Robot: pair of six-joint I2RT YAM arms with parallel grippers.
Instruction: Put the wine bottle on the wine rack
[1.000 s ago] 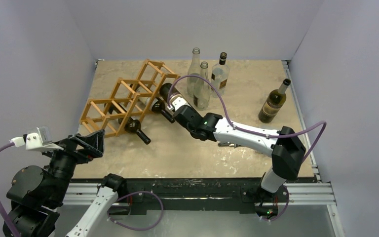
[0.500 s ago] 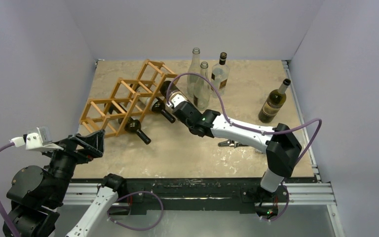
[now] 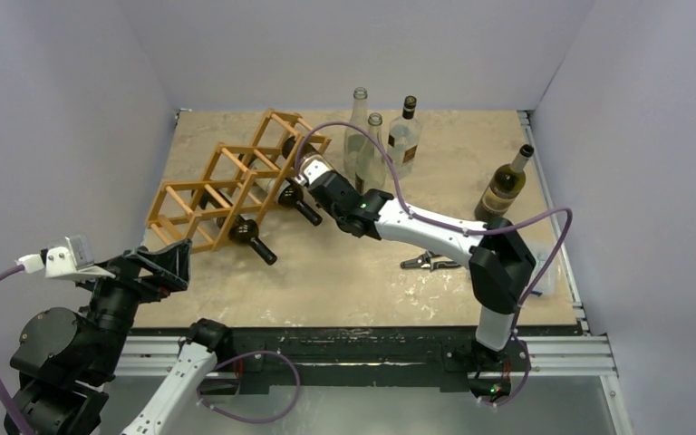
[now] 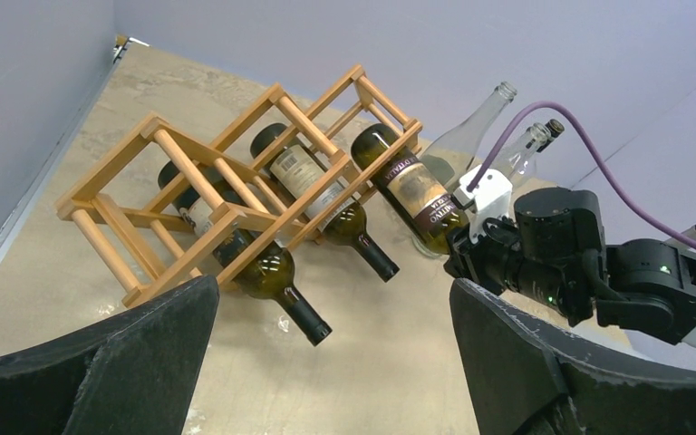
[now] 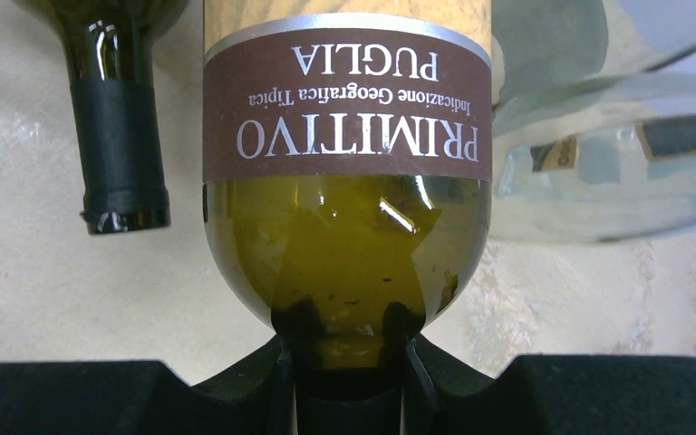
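Two bottles (image 4: 267,267) already lay in the wine rack (image 4: 190,172), necks poking out toward the arms. Right gripper (image 5: 348,340) was clamped on the neck of the wine bottle (image 4: 408,186), its base end entering the rack's rightmost cell and its body tilted, neck lower than base. Couldn't tell how deep it sat. Left gripper (image 3: 165,261) hung with jaws wide apart near the table's near-left corner, holding nothing.

Risks as I read them:
- Neck-only grip with the heavy end far out, so the bottle could pivot or slip in the fingers.
- The rack looked light and unfixed; a push off-axis would likely slide or skew it and disturb the racked pair.
- Letting go too shallow on that tilt could let the bottle slide back out.
- Clear bottles (image 3: 360,136) stood just behind, so a wide wrist swing might topple them.
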